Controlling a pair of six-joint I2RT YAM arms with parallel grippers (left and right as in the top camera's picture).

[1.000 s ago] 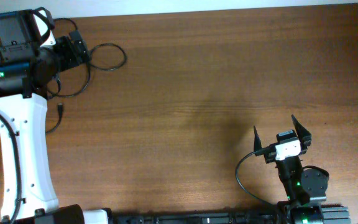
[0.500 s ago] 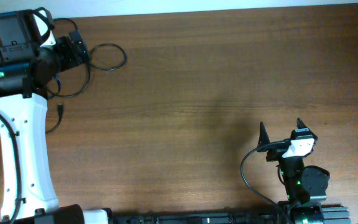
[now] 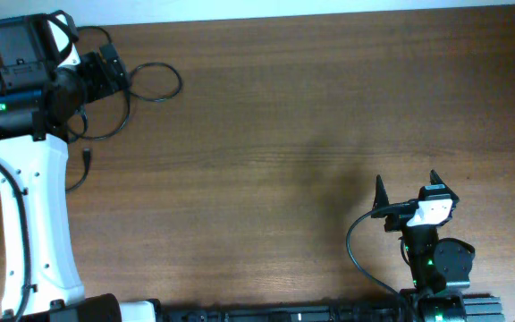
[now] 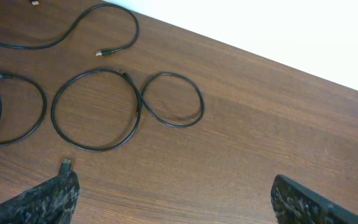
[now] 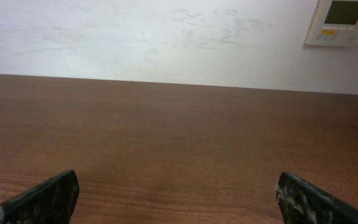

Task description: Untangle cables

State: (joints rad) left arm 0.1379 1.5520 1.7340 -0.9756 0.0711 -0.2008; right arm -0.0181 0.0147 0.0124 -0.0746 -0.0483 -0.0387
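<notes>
We see thin black cables (image 4: 140,106) in loose loops at far-left corner of brown wooden table (image 4: 260,124), mostly apart; one figure-eight crossing probably left. Fingers wide, empty on left gripper (image 4: 179,205) and right gripper (image 5: 179,199).

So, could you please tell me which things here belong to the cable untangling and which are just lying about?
Job in hand: the cables, lying in loose loops; left tool, open, near them; right tool, open, far from them.
Just lying about: wall panel with a display; the table itself.
</notes>
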